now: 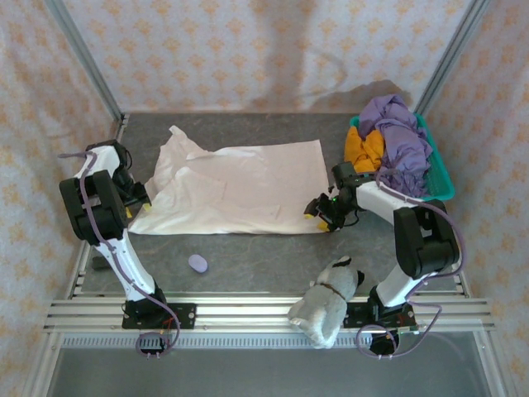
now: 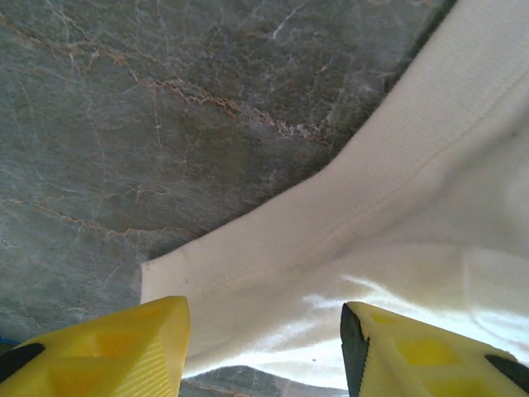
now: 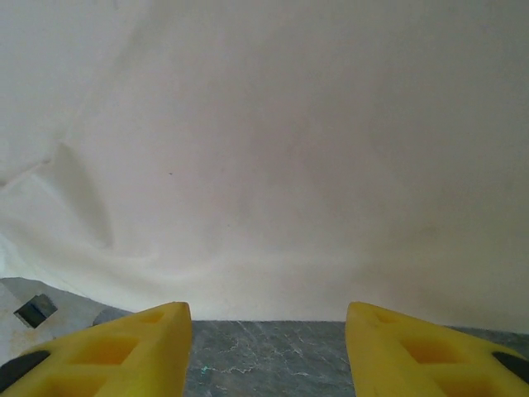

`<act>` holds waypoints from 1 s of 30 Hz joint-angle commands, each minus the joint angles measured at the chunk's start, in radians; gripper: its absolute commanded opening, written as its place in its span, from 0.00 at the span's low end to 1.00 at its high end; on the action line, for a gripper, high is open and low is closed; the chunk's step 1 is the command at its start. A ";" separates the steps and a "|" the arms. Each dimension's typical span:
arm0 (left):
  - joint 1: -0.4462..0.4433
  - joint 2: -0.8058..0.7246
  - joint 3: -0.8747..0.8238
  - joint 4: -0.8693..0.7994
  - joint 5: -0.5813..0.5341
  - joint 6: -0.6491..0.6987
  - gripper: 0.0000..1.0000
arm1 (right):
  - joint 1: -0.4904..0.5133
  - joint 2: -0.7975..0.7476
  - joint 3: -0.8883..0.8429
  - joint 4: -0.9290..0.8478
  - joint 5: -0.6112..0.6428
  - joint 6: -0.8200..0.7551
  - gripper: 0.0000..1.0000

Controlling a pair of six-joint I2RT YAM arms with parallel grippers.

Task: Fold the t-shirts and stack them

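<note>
A cream-white t-shirt lies spread flat across the middle of the grey table. My left gripper is low at the shirt's near-left corner. In the left wrist view, the left gripper is open, and its yellow fingers straddle a ribbed sleeve edge of the shirt. My right gripper sits at the near-right corner. It is open, with bare table between its fingers and the shirt's hem just ahead. Purple and orange t-shirts are heaped in the basket.
A teal basket stands at the back right. A grey-white plush toy lies at the near edge beside the right arm's base. A small lilac object rests on the table in front of the shirt. Patterned walls enclose the table.
</note>
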 commanded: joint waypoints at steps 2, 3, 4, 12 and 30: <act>0.008 0.006 -0.024 0.009 -0.031 0.016 0.45 | 0.003 0.006 0.010 -0.008 -0.013 -0.016 0.52; 0.009 0.006 -0.031 0.013 -0.033 0.016 0.44 | 0.003 0.006 0.005 -0.004 -0.016 -0.014 0.52; 0.008 0.009 -0.036 0.015 -0.038 0.016 0.42 | 0.003 0.006 0.000 -0.001 -0.021 -0.013 0.52; 0.009 -0.015 -0.086 0.048 -0.060 -0.014 0.19 | -0.004 -0.018 -0.025 -0.002 -0.010 -0.002 0.52; 0.010 -0.212 -0.174 -0.062 -0.101 -0.073 0.00 | -0.030 -0.006 -0.197 0.105 0.006 0.074 0.52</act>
